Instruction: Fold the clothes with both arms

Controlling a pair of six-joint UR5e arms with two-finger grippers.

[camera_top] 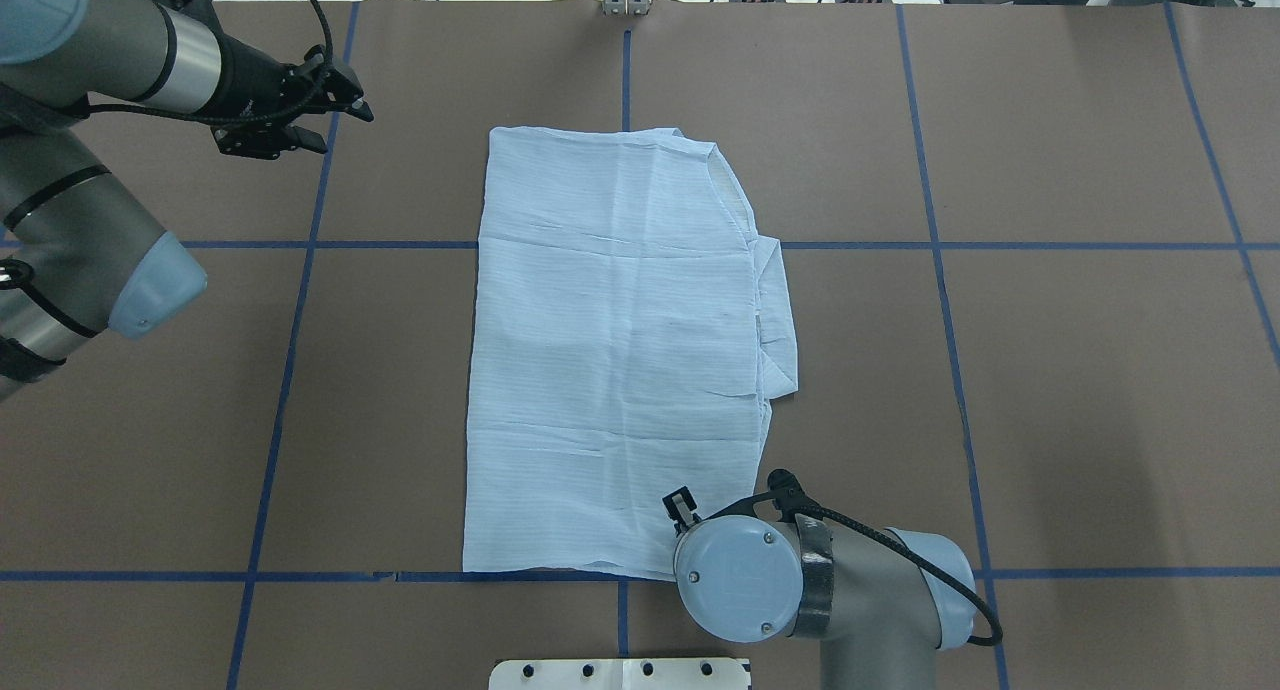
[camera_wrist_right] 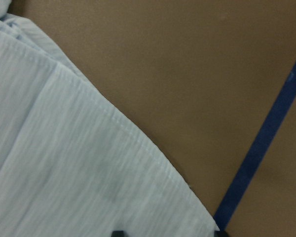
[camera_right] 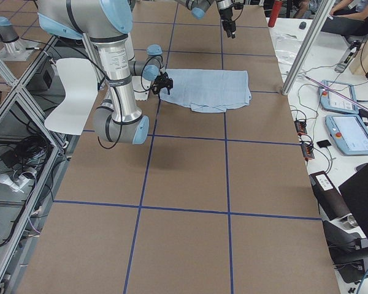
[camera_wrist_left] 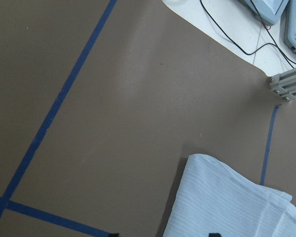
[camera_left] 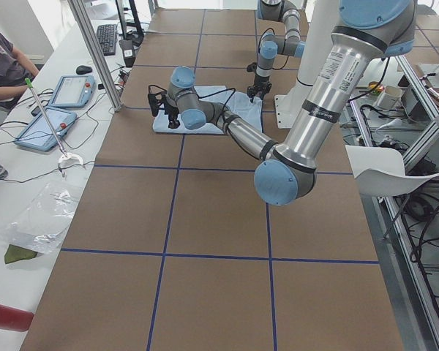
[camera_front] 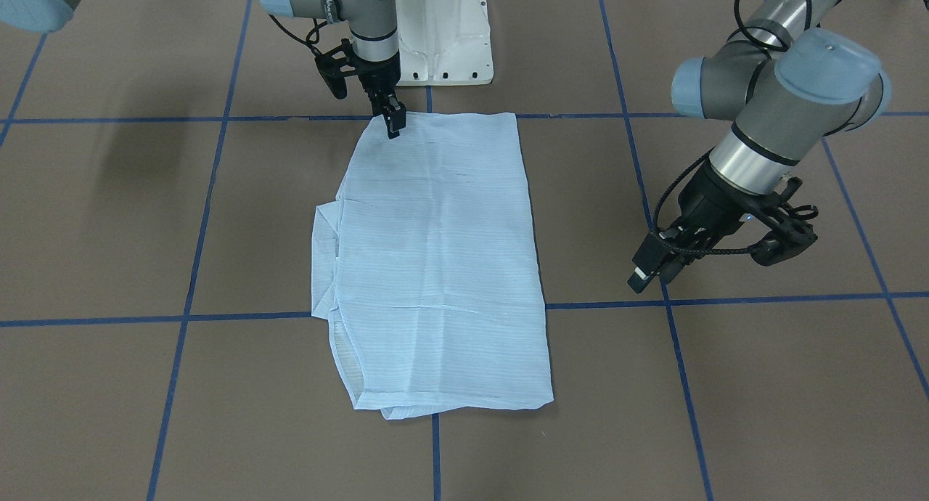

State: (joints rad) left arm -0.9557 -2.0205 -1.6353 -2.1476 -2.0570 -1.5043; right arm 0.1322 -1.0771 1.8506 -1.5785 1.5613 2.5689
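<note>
Shirt (camera_front: 435, 254) lies folded in a long rectangle on the desk (camera_front: 762, 385), the right gripper (camera_front: 392, 123) parted astride its robot-side corner, probably to pinch it for another fold, while the left gripper (camera_front: 653, 277), likewise parted and empty, hangs well clear.

shirt (camera_top: 615, 350): pale blue, fine stripes, folded into a long rectangle, laid flat mid table (camera_top: 1050, 390), small folded bit left poking out one long side | right gripper (camera_front: 393, 123): jaws spread, parked at the shirt's robot-side corner | left gripper (camera_front: 653, 276): jaws spread, held well clear of the cloth
</note>
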